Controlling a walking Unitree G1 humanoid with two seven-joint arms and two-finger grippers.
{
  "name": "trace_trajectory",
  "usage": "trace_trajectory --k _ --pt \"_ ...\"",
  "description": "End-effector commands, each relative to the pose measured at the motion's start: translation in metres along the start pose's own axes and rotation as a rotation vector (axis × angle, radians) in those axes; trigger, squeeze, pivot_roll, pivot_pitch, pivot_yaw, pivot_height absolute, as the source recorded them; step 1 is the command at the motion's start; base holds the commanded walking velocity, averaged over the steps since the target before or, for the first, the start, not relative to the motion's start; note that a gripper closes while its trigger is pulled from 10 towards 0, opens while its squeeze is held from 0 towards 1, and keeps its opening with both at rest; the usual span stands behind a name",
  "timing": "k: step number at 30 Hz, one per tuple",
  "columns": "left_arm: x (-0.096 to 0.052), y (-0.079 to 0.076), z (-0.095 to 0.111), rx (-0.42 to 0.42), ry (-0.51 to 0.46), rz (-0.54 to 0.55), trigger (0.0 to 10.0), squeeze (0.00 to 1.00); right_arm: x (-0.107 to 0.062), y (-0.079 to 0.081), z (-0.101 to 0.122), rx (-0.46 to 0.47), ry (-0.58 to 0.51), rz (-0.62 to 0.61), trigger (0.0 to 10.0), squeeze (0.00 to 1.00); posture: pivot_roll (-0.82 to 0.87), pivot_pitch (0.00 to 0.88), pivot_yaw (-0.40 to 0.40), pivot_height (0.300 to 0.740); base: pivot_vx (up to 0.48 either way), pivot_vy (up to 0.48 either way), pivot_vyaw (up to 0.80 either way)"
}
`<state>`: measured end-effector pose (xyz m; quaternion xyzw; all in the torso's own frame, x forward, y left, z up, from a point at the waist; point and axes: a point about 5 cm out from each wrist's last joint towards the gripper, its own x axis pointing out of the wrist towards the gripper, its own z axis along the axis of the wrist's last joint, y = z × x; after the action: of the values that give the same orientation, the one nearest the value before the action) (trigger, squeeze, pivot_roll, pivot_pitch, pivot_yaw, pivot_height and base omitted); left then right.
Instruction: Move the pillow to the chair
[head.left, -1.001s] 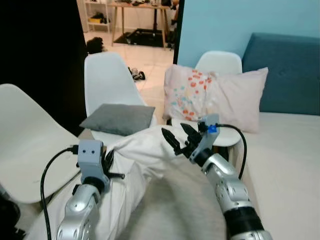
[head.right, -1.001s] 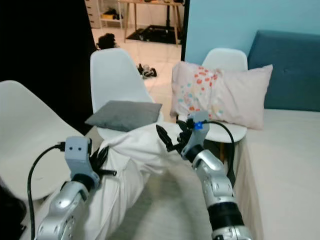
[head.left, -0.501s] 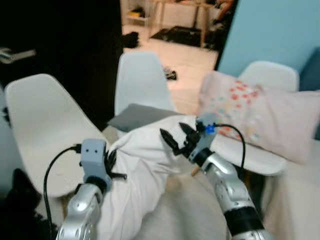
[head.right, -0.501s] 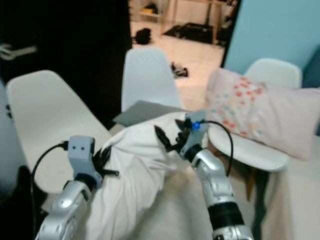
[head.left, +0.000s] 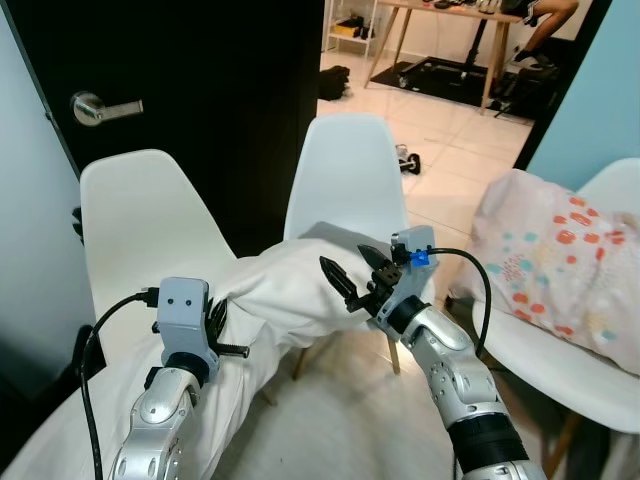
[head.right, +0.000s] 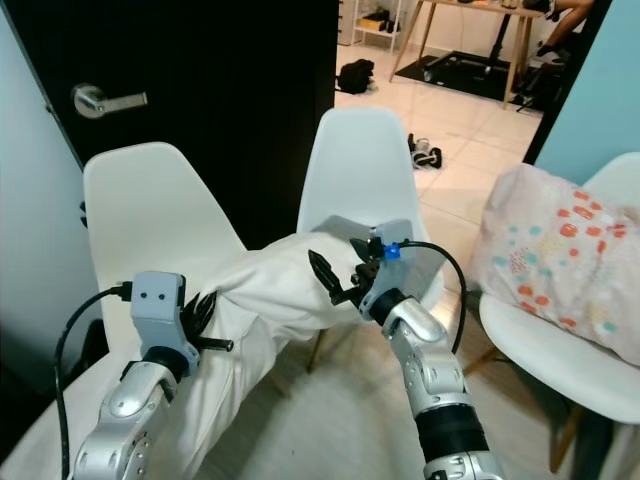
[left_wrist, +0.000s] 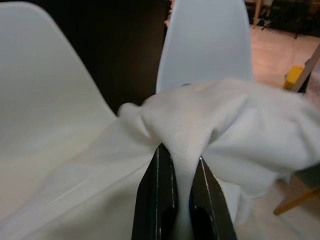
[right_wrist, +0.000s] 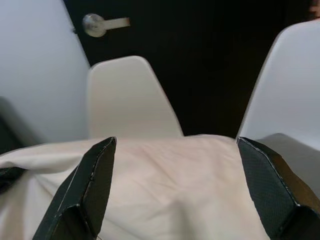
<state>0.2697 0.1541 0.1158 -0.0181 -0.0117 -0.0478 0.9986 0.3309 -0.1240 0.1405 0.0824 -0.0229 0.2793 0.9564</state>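
Two raised arms — left tool (left_wrist: 182, 200) pinching pillow (head.left: 290, 290).

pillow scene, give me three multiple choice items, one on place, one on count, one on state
1. Where is the white pillow?
A. on the floor
B. held by the left pincer
C. on the desk

2. How many white chairs show in the left eye view?
A. one
B. five
C. three

3. How is the left pincer?
A. shut on the pillow
B. wide open
C. holding the door handle

Answers: 1 B, the left pincer pinches it and the right pincer straddles it. 2 C, left chair, middle chair, right chair. 3 A, cloth is pinched between its fingers.
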Motion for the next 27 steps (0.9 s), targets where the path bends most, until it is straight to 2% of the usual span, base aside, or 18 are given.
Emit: trace_trajectory --k 1,3,10,24,27 --pt "0.003 -0.009 0.021 -0.007 -0.107 -0.049 10.0 0.00 -0.002 -0.003 -0.001 0.005 0.008 -0.021 10.0 0.00 0.04 0.000 -0.042 0.740 0.341 0.000 0.00" --pt "0.003 -0.010 0.023 -0.004 -0.114 -0.066 10.0 0.00 -0.002 -0.003 -0.001 0.000 0.018 -0.020 10.0 0.00 0.04 0.000 -0.044 0.740 0.341 0.000 0.00" --pt "0.004 -0.012 0.026 0.010 -0.122 -0.087 10.0 0.00 -0.001 -0.003 -0.003 0.013 0.029 -0.031 10.0 0.00 0.04 0.000 -0.043 0.740 0.340 0.000 -0.80" --pt "0.006 -0.012 0.028 0.028 -0.131 -0.090 10.0 0.00 -0.002 -0.001 -0.001 0.004 0.009 -0.009 10.0 0.00 0.04 0.000 -0.044 0.740 0.340 0.000 0.00" --pt "0.009 -0.008 0.039 0.046 -0.169 -0.067 10.0 0.00 -0.002 0.001 -0.001 -0.002 0.011 0.003 10.0 0.00 0.04 0.000 -0.044 0.740 0.341 0.000 0.80"
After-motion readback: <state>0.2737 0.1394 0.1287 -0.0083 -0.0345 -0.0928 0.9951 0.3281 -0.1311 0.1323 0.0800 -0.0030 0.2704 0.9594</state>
